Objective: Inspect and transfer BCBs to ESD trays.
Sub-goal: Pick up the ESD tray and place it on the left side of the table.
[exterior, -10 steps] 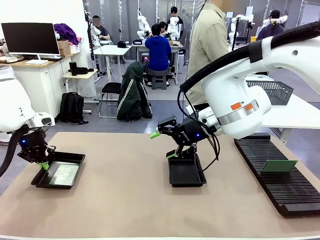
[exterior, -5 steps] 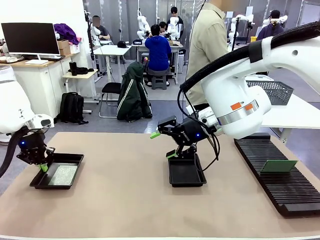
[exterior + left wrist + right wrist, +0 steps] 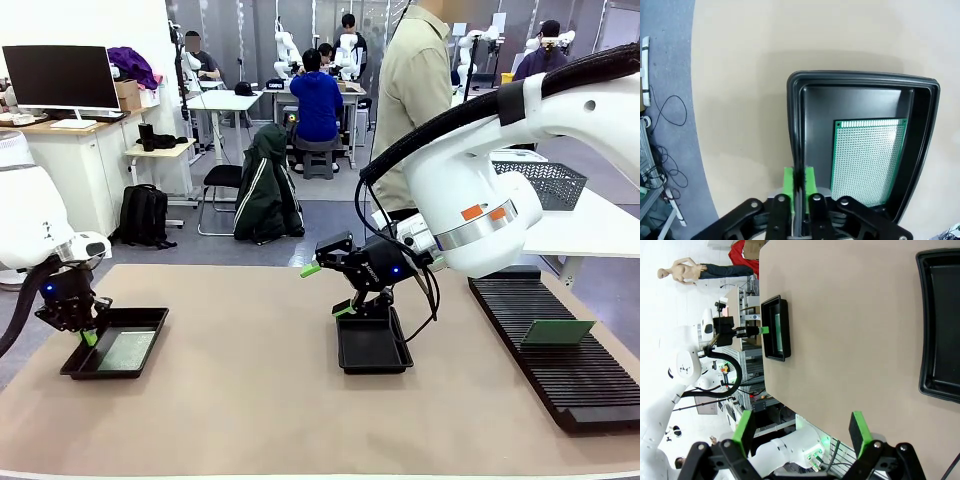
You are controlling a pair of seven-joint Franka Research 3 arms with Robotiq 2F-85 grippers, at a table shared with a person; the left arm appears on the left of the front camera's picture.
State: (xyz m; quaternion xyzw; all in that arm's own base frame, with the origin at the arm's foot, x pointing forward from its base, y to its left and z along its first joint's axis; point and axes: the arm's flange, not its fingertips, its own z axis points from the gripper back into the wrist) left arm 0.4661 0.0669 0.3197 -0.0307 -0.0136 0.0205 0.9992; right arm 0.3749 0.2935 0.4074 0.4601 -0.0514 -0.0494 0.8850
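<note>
BCB [image 3: 867,160] lies flat in the left ESD tray [image 3: 860,77], on the side away from the rim that the left gripper [image 3: 800,182] pinches, green pads narrow on either side of the wall. That tray has crept slightly leftward over the last second, which looks like final positioning. Right gripper [image 3: 327,290] hasn't budged, jaws wide and empty over the bare middle ESD tray [image 3: 372,368]. Another board [image 3: 557,332] waits on the slotted rack [image 3: 560,385] and is likely next.

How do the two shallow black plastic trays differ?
The left black plastic tray holds a green circuit board; the middle tray is empty. The left tray's rim sits between the left gripper's green pads; the right gripper hangs open by the middle tray's far end. Both are shallow, black, flared-rimmed, flat on the table.
</note>
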